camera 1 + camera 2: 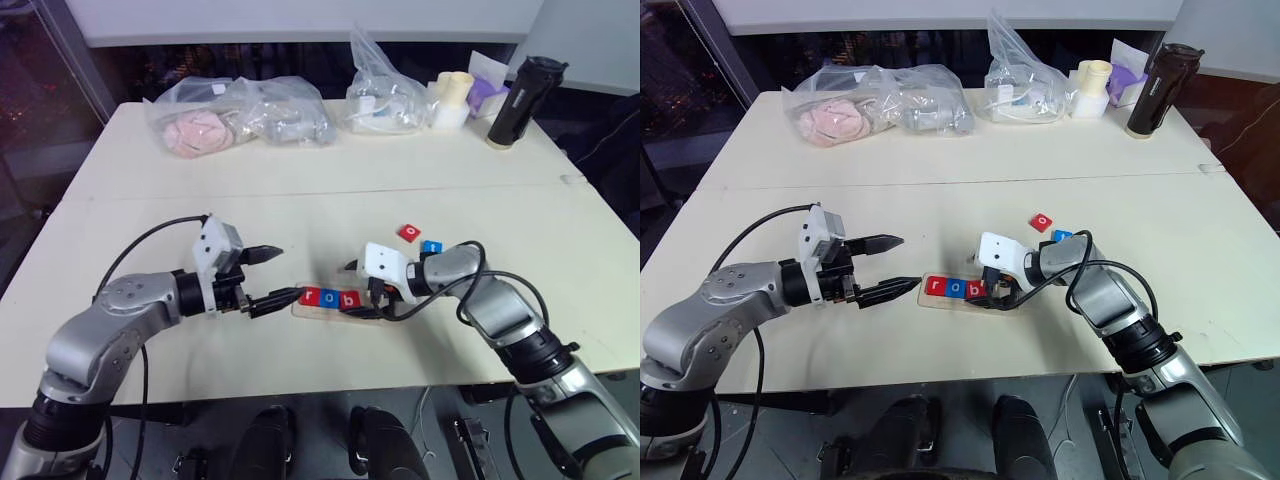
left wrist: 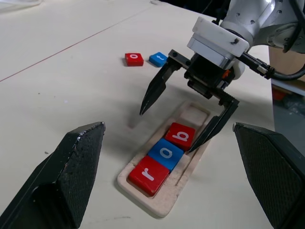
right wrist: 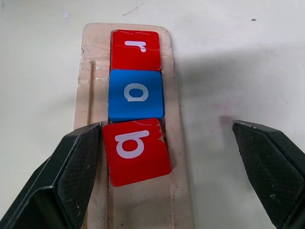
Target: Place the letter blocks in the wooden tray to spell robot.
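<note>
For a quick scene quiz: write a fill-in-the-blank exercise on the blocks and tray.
1. The tray holds ____ blocks.
2. The middle block in the tray, the o, is ____ in colour.
3. The loose t block on the table is ____ in colour.
4. The right end effector hangs open over the ____ block.

Missing words: three; blue; blue; b

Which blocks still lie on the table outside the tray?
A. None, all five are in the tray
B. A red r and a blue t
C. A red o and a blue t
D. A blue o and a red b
C: the red o and blue t lie side by side on the table, while the tray holds only r, o and b.
</note>
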